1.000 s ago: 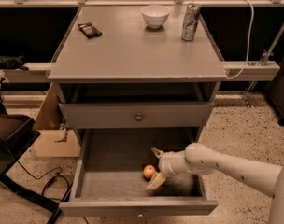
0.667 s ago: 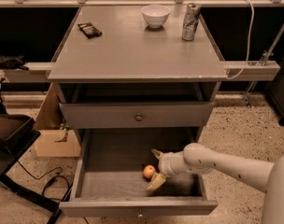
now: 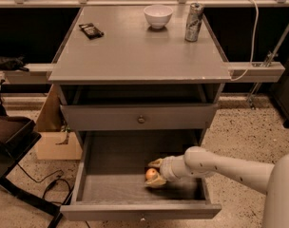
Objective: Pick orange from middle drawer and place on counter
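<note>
The orange (image 3: 151,174) lies on the dark floor of the open middle drawer (image 3: 115,165), right of centre and toward the front. My gripper (image 3: 150,174) reaches into the drawer from the right on its white arm (image 3: 220,167). One yellowish finger (image 3: 156,163) sits behind the orange and the other in front of it. The gripper is still closing on the orange, which still rests on the drawer floor. The grey counter (image 3: 139,51) is above, on top of the cabinet.
On the counter stand a white bowl (image 3: 158,15) and a metal can (image 3: 194,22) at the back right, and a dark packet (image 3: 91,30) at the back left. The upper drawer front (image 3: 139,118) overhangs the open drawer. A cardboard box (image 3: 54,132) and a black chair (image 3: 11,137) stand left.
The gripper has slid a little to the left, so its fingers now flank the orange, and the gap between them has narrowed around it. The orange has not moved.
</note>
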